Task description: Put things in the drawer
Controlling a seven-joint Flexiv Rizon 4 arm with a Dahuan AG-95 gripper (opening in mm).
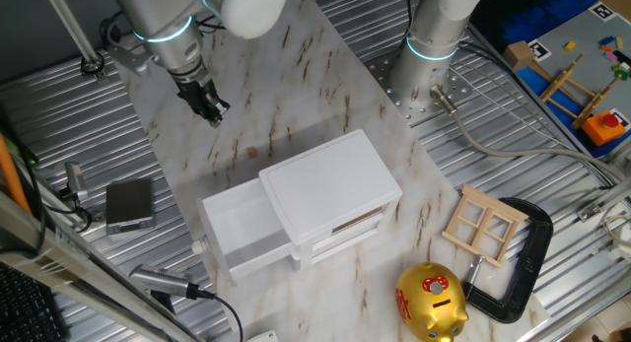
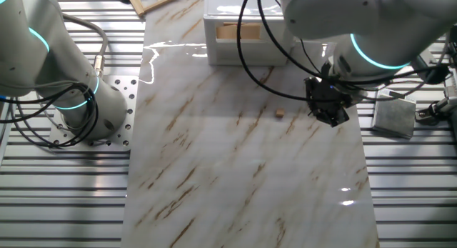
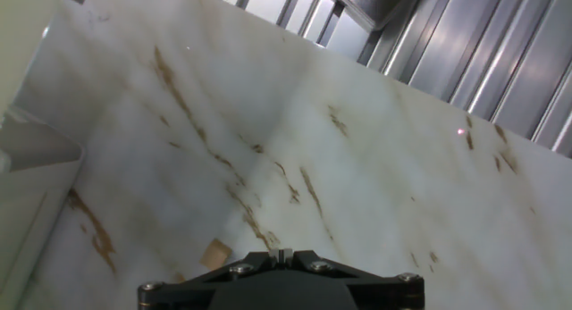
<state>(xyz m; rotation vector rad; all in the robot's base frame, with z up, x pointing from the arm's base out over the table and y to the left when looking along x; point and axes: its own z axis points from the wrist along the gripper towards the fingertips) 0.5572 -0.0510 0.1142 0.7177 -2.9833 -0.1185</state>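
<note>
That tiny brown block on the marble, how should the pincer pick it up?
From straight above, fingers closing on two opposite flat sides. The block lies low and alone on the marble tabletop, apart from the cabinet. The pincer hangs beside it, not over it.

Glossy marble-patterned tabletop (image 2: 235,169), ribbed metal surround (image 1: 552,184), smooth matt white cabinet (image 1: 330,179).

No words, numbers or brand names can be read in any view. The only signs are black-and-white square marker patterns (image 1: 538,50) on boards at the far right of one fixed view, and a red emblem on the gold piggy bank (image 1: 431,283), too small to make out.
</note>
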